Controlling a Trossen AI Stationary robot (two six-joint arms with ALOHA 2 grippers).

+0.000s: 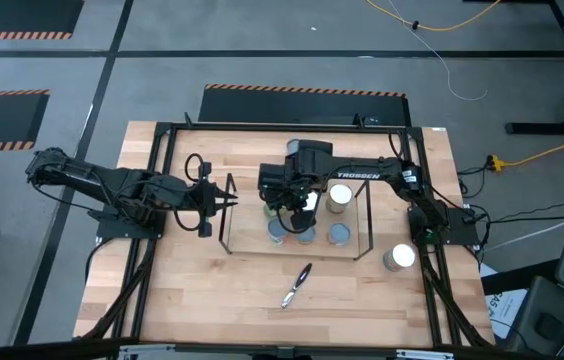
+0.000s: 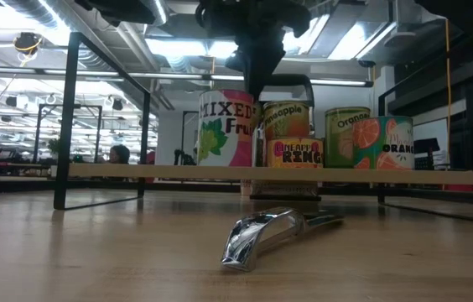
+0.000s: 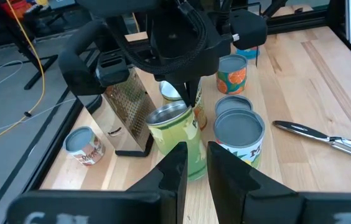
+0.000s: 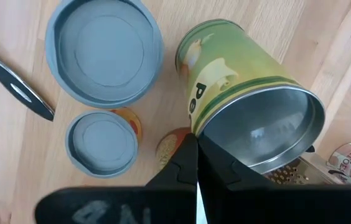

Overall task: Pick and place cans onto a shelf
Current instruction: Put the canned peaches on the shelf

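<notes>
Over the shelf (image 1: 247,240), right claw (image 4: 195,163) pinches a seemingly empty green can's (image 4: 250,99) rim; left claw (image 3: 191,165) spread.

Bright, even light falls from ceiling strip lamps (image 2: 178,46), which flare white in the low view. The table (image 1: 192,290) carries only soft shadows. The opener (image 2: 257,235) close to the low camera looks blurred, with glints on its metal.

Looking straight down over the table (image 1: 212,300); level at tabletop, close behind a peeler (image 2: 262,235); right wrist camera close above the green can (image 3: 175,134), left one looking across at it, shared with the shelf (image 2: 270,174).
</notes>
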